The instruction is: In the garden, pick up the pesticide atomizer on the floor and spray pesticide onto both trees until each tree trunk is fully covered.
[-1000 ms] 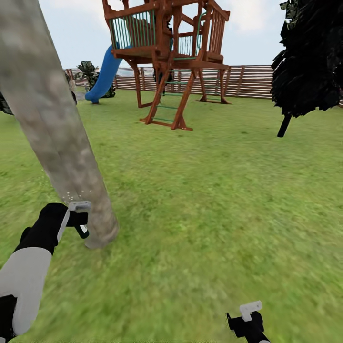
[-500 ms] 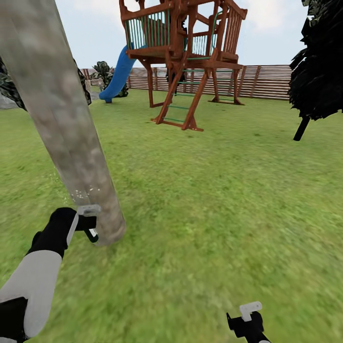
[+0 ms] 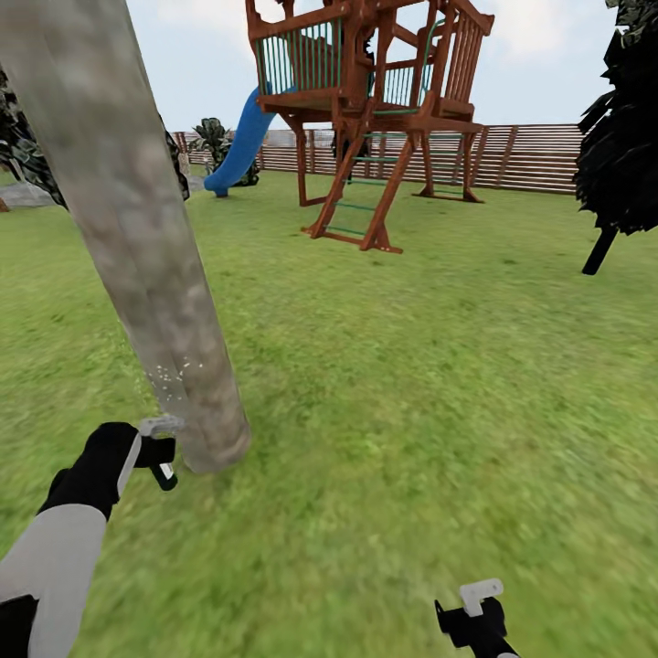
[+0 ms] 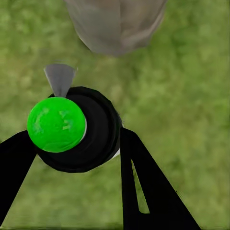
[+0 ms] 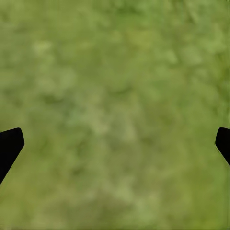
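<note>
The pesticide atomizer (image 4: pixel 72 129) sits pinched between the two black fingers of the left gripper (image 4: pixel 72 143), low at the robot's left side, just above the lawn (image 3: pixel 411 411). In the left wrist view it appears end-on as a round black body with a bright green cap, and a small grey nozzle points out from it toward the base of the tree trunk (image 4: pixel 115 24). The trunk foot lies ahead and to the right of the nozzle, just beyond it and not touching. In the head view the left gripper (image 3: pixel 157 450) holds the sprayer just beside the bottom of the trunk, on its near left side, so the left arm is by far the nearer one. A thin scatter of white pesticide (image 3: pixel 169 375) specks shows against the bark a little above the gripper. The tree trunk (image 3: pixel 137 238) is a thick, smooth column of mottled beige-grey bark whose long axis runs up and leans toward the upper left of the view; covering it would seem to call for sweeping the nozzle up along that line. The right gripper (image 3: pixel 475 612) hangs low at the robot's right, well apart from the trunk, its fingers spread wide over bare grass. Farther off stand a wooden play tower (image 3: pixel 375 119) with a blue slide (image 3: pixel 239 142), a black-leaved tree (image 3: pixel 631 137), and a brown slat fence (image 3: pixel 530 157).
</note>
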### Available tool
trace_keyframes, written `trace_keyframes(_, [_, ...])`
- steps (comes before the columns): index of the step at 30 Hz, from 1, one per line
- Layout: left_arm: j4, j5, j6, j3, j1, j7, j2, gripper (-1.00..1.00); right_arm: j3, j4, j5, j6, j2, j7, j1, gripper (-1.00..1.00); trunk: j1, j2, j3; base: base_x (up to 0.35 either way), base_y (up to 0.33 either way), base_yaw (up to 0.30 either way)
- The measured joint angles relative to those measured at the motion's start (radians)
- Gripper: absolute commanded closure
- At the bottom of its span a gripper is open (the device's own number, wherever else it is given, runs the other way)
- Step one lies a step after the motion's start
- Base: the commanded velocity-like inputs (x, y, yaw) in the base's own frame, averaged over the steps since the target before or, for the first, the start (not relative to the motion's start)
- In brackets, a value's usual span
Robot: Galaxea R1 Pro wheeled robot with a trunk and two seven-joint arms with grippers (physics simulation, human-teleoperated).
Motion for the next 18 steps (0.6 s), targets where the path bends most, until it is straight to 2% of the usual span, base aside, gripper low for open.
trace_keyframes(2, [0.000,0.011,-0.081,0.006,0.009,0.002,-0.011,1.00,0.000,0.000,0.000,0.000,-0.001,0.000,0.000,-1.00,0.000,0.000,0.000,0.292,0.000,0.000])
trace_keyframes(3, [0.000,0.007,-0.087,0.007,0.009,0.002,-0.013,1.00,0.000,0.000,0.000,0.000,-0.001,0.000,0.000,-1.00,0.000,0.000,0.000,0.322,0.000,0.000])
trace_keyframes(6, [0.001,0.001,-0.091,0.007,0.024,0.003,-0.013,1.00,0.000,0.000,0.000,0.000,-0.001,0.000,0.000,-1.00,0.000,0.000,0.000,0.268,-0.113,0.000])
trace_keyframes(10, [0.002,0.002,-0.094,0.009,0.064,0.004,-0.014,1.00,0.000,0.000,0.000,0.000,-0.001,0.000,0.000,-1.00,0.000,0.000,0.000,-0.007,-0.255,0.000])
trace_keyframes(11, [0.002,0.000,-0.095,0.016,0.070,0.004,-0.012,1.00,0.000,0.000,0.000,0.000,0.000,0.000,0.000,-1.00,0.000,0.000,0.000,-0.180,-0.238,0.000])
trace_keyframes(13, [0.002,-0.002,-0.098,0.057,0.100,0.003,-0.006,1.00,0.000,0.000,0.000,0.000,0.000,0.000,0.000,-1.00,0.000,0.000,0.000,-0.064,-0.255,0.000])
trace_keyframes(18, [0.003,-0.006,-0.111,0.071,0.111,0.004,0.001,1.00,0.000,0.000,0.000,0.000,0.001,0.000,0.001,-1.00,0.000,0.000,0.000,0.195,-0.195,0.191])
